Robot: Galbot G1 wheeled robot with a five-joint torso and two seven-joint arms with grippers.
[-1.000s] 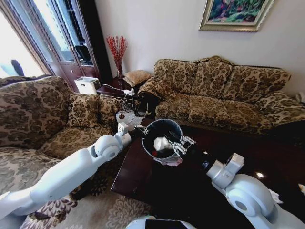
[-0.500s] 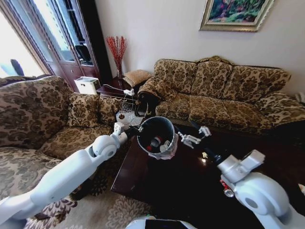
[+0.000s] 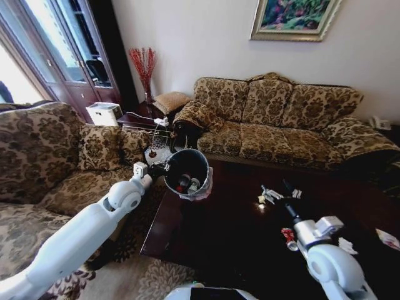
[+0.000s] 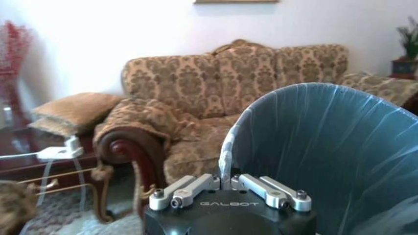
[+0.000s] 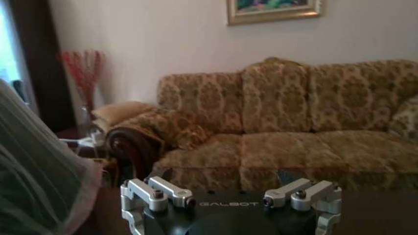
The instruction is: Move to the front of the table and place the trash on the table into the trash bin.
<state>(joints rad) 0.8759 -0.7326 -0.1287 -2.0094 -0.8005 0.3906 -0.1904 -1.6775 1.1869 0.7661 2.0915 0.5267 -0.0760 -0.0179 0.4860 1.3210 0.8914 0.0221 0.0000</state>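
Observation:
My left gripper (image 3: 156, 167) is shut on the rim of the black trash bin (image 3: 187, 175) and holds it tilted above the left end of the dark table (image 3: 212, 247). A red-labelled bottle and white tissue lie inside the bin. The left wrist view shows that gripper's fingers (image 4: 196, 188) clamped on the bag-lined rim of the trash bin (image 4: 313, 147). My right gripper (image 3: 272, 192) hangs open and empty over the table's middle, well to the right of the bin. Trash on the table: a red drink can, a white tissue (image 3: 345, 245) and a small scrap (image 3: 261, 200).
A patterned sofa (image 3: 281, 119) runs behind the table and an armchair (image 3: 44, 156) stands at the left. A cluttered side table (image 3: 153, 125) fills the corner between them. A wrapper (image 3: 387, 238) lies at the table's right edge. The bin's liner (image 5: 39, 186) shows beside my right gripper (image 5: 232, 213).
My right gripper left a white tissue in the bin, came out open, and swung right and down over the table. The bin moved slightly left. The camera has shifted a little.

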